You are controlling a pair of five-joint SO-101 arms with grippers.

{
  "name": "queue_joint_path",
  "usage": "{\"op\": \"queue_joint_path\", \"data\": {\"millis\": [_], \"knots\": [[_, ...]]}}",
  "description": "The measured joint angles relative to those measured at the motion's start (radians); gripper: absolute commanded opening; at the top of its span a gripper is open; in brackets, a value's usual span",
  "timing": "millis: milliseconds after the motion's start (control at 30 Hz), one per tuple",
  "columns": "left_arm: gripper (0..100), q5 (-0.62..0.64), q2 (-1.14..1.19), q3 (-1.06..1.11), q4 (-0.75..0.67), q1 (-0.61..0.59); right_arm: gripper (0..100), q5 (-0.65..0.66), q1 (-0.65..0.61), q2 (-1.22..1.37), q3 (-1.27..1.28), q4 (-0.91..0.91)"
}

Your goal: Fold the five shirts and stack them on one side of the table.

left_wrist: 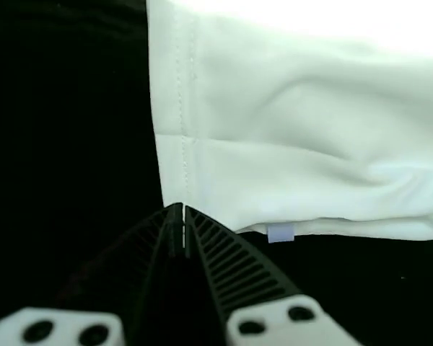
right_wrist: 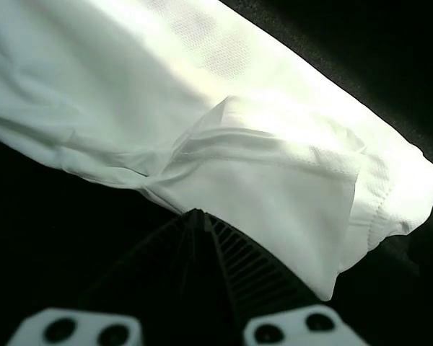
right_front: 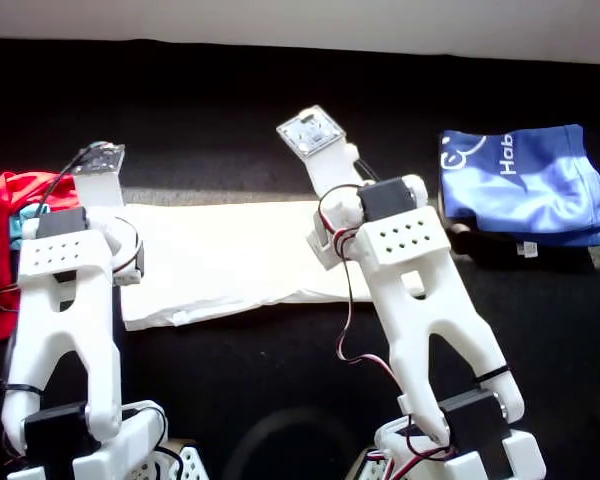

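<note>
Crumpled red shirt [right_front: 5, 200] at 9 o'clock on the black counter [right_front: 230, 120], unfolded, partly behind the left arm.

Left end effector [left_wrist: 177, 216]: fingers pressed together, tips right at the hemmed corner of the white shirt [right_front: 230, 255]. Cannot tell whether any cloth is caught between them.

White shirt lies at centre as a long flat strip running from 9 towards 3 o'clock, already narrowed lengthwise. A small tag shows on its 6 o'clock edge.

Right end effector [right_wrist: 196, 216]: also closed, tips at the strip's edge where a sleeve is tucked over the body. No grip on fabric that I can confirm.

Folded blue shirt [right_front: 525, 185] at 2 o'clock, resting on something dark and folded, probably the start of the stack.

Risks, as judged:
- Closed tips may only shove the hem, bunching the strip instead of lifting it.
- Uneven lift at the two ends would twist the strip and spill the tucked sleeve.
- The left arm sits close to the red shirt and could drag it.
</note>
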Motion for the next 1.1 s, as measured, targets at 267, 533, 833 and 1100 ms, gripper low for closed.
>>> {"op": "queue_joint_path", "data": {"millis": [267,533,833,1100], "knots": [[21,0.071,0.333,-0.187,-0.017,-0.052,0.5,0.000,0.000,-0.034,0.015,0.066],[19,0.117,0.542,-0.310,-0.017,-0.058,0.5,0.000,0.000,-0.072,0.020,0.075],[19,0.115,0.615,-0.336,-0.031,-0.023,0.5,0.000,0.034,-0.141,0.020,0.147],[1,0.115,0.626,-0.348,-0.020,0.051,0.5,0.000,0.066,-0.292,0.044,0.218]]}}
